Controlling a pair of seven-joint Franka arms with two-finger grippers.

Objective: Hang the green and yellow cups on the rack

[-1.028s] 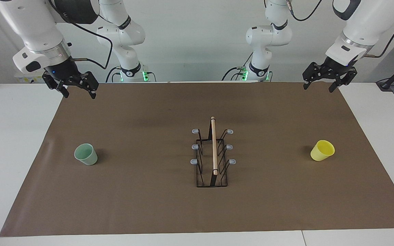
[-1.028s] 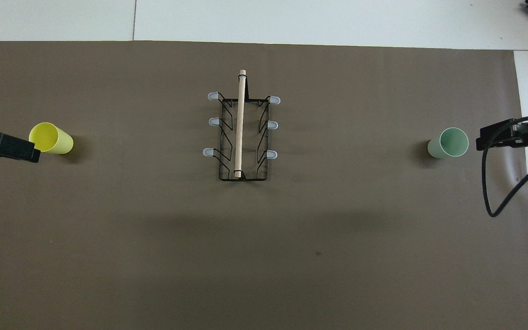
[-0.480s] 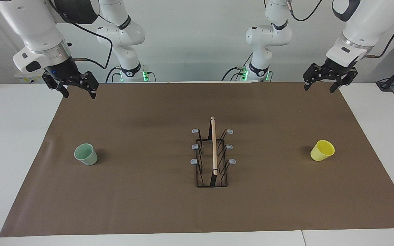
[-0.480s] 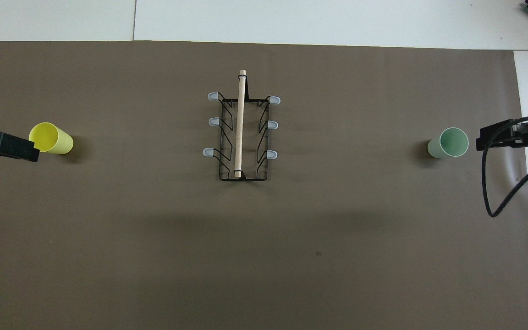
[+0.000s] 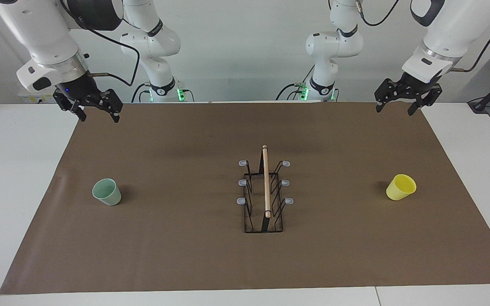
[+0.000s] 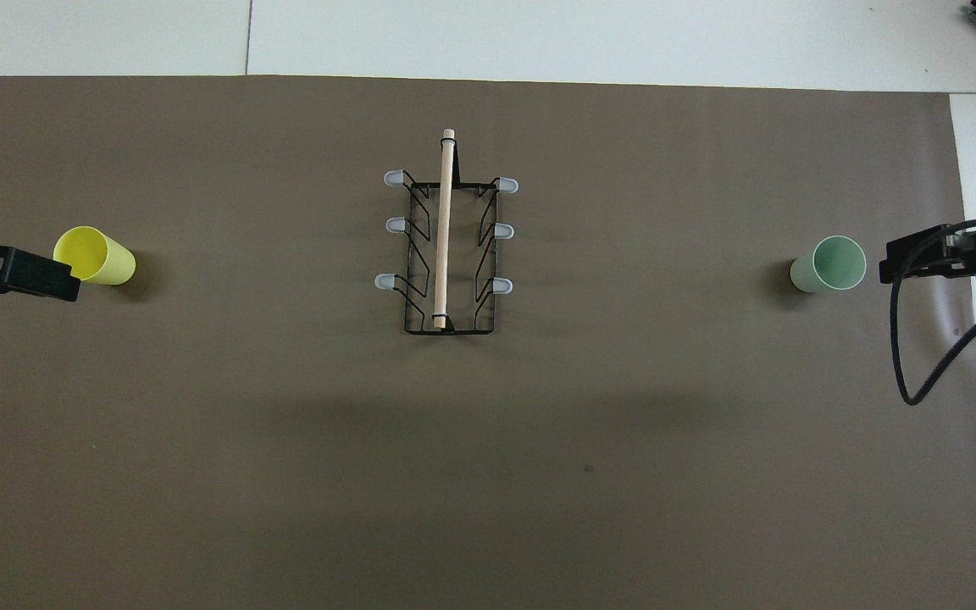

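Cups (image 5: 107, 192) and rack (image 5: 264, 195) stand on brown mat (image 5: 185, 255)

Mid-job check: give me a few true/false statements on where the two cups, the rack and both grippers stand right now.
1. The yellow cup hangs on a prong of the rack. False: it stands on the brown mat toward the left arm's end of the table.
2. The green cup stands upright, mouth up, toward the right arm's end. True.
3. All six rack prongs are bare. True.
4. The right gripper is shut on the green cup. False: it is open, empty, raised over the mat's edge.
5. The left gripper is open and holds nothing. True.
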